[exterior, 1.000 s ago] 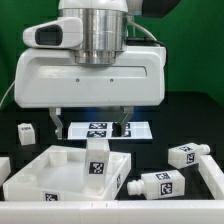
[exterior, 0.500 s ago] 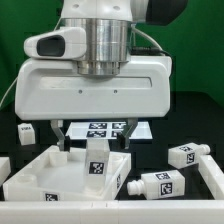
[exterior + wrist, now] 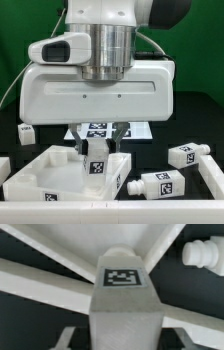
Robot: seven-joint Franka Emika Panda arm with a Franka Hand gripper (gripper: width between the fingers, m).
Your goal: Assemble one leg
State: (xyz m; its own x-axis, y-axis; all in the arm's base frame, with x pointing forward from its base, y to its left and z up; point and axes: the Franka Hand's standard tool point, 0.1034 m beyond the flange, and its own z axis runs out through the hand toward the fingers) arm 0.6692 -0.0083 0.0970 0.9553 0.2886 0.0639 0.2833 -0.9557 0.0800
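One leg stands upright in the near corner of the white tray-like tabletop, its tag facing the camera. My gripper hangs just above it, closed on it, with one finger on each side of the leg's top. In the wrist view the leg runs between the two fingers, which grip it. My gripper is centred over the leg. The tabletop's walls cross behind it.
Two more legs lie at the exterior view's right; the stub of one shows in the wrist view. A small tagged cube sits at the left. The marker board lies behind the gripper. A white part edge is at far right.
My gripper has moved down and toward the exterior view's right, and its fingers have closed on the upright leg. The leg and tabletop have not moved.
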